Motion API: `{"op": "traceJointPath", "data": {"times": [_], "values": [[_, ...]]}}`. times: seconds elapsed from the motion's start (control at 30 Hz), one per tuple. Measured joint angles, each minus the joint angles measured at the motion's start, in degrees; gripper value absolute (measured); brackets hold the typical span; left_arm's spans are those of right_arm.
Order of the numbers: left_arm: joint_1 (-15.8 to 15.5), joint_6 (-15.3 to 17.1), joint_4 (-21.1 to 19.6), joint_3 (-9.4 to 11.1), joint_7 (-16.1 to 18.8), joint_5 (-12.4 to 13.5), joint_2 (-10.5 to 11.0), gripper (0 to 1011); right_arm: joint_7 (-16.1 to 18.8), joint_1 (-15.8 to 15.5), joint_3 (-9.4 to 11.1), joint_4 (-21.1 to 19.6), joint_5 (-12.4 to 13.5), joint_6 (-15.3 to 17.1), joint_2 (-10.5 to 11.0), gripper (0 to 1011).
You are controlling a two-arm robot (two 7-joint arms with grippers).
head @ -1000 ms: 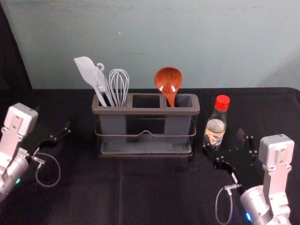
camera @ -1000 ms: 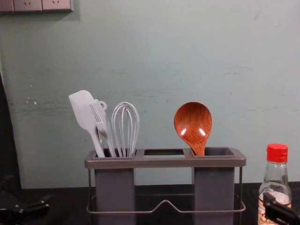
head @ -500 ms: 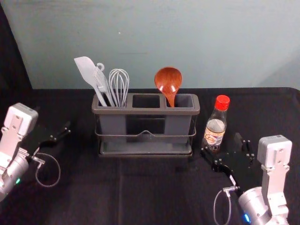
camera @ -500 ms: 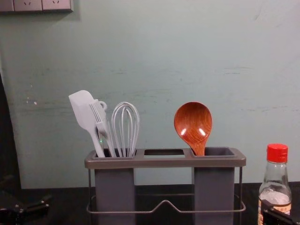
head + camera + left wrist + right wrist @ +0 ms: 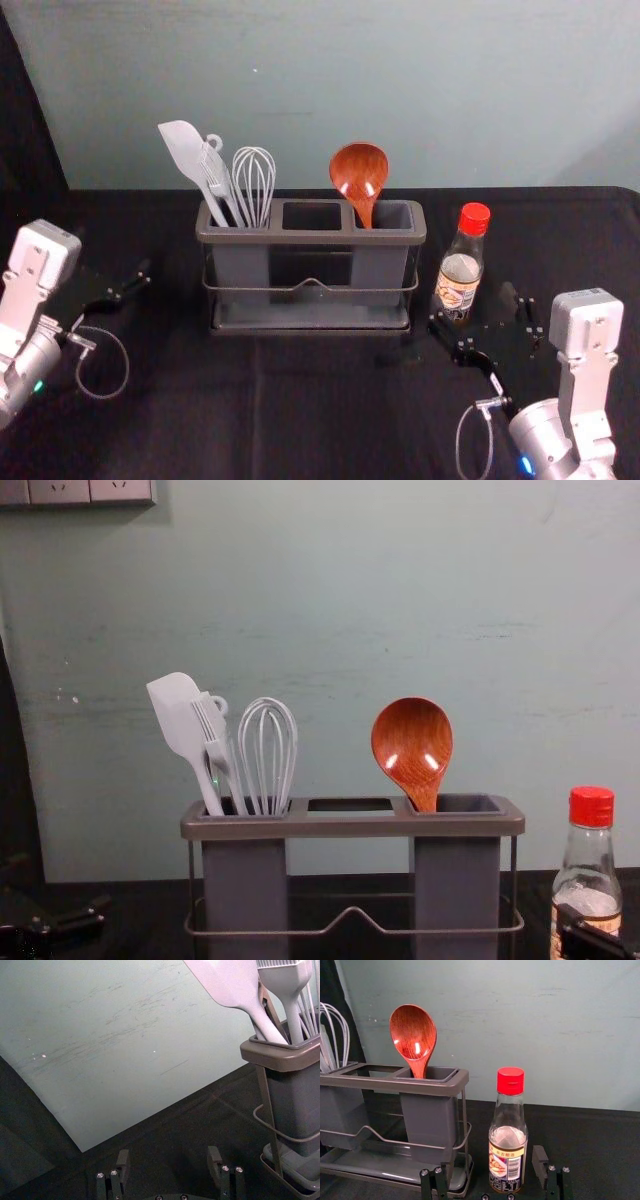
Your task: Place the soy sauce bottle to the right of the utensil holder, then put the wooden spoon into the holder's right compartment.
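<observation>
We are seeing the soy sauce bottle (image 5: 460, 275) standing upright on the bench (image 5: 300, 410), near the right end of the utensil holder (image 5: 317, 238) and apart from it; the wooden spoon (image 5: 359, 175) is resting bowl-up in the holder's right compartment, its handle going down inside. We are finding the right gripper (image 5: 474, 305) low beside the bottle in the head view; its fingers are standing wide, and in the right wrist view we are seeing a gap on either side of the bottle, so it is gripping nothing. The left gripper (image 5: 112, 254) is idling off the holder's left end, also spread wide and holding nothing; in the left compartment a spatula (image 5: 185, 150), a brush (image 5: 222, 180) and a whisk (image 5: 254, 180) are standing together.
</observation>
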Motion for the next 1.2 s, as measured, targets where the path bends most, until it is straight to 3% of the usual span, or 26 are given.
{"op": "traceJointPath", "data": {"times": [1.2], "values": [[0.0, 0.0, 0.0, 0.0, 0.0, 0.0, 0.0, 1011, -0.1, 0.0, -0.1, -0.1, 0.0, -0.1, 0.1, 1004]]}}
